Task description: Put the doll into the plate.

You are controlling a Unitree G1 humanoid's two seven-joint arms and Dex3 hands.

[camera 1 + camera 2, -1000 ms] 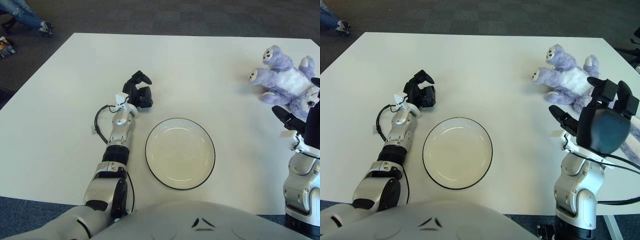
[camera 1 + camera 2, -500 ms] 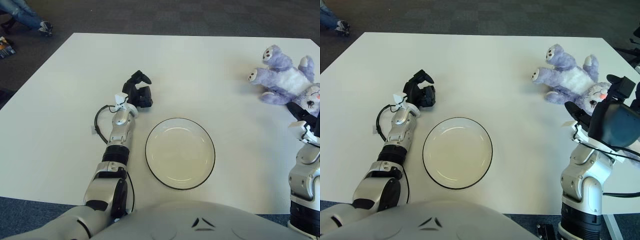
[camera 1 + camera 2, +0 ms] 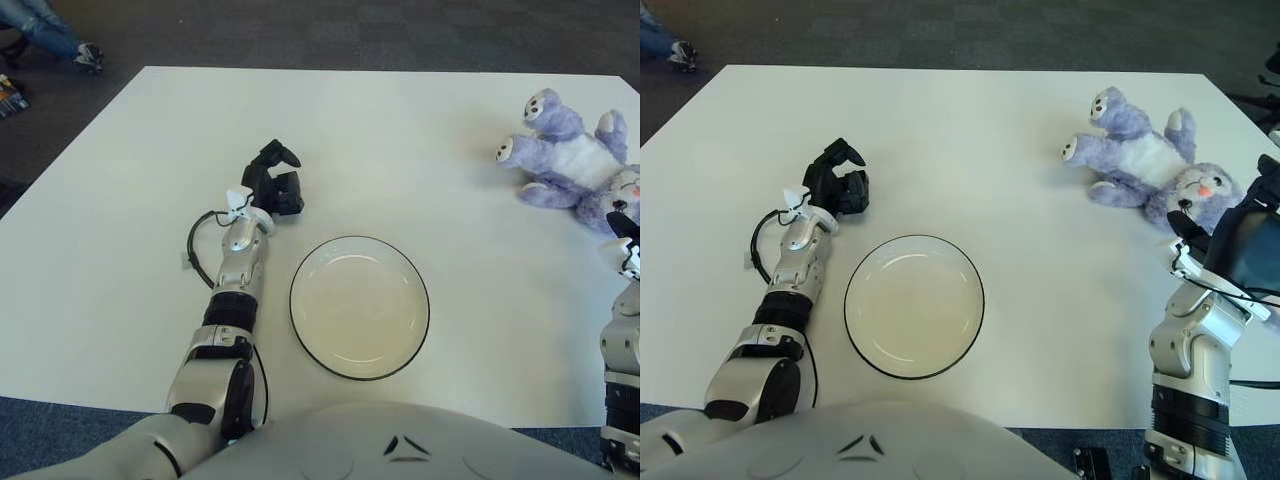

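The doll (image 3: 1145, 160), a purple plush animal with a white belly, lies on its back at the far right of the white table (image 3: 420, 130). A white plate (image 3: 360, 305) with a dark rim sits empty at the near middle. My right hand (image 3: 1240, 245) hangs at the right edge of the right eye view, just near of the doll's head and partly cut off; it is open and holds nothing. My left hand (image 3: 275, 180) shows left of and beyond the plate, fingers curled on nothing.
A black cable (image 3: 195, 250) loops beside my left forearm. Off the table's far left corner, on the dark carpet, are a person's shoes and jeans (image 3: 90, 55) and a small object (image 3: 10, 95).
My right hand has moved to the right and slightly farther from me, uncovering the doll's head. The doll, plate and left hand have stayed in place.
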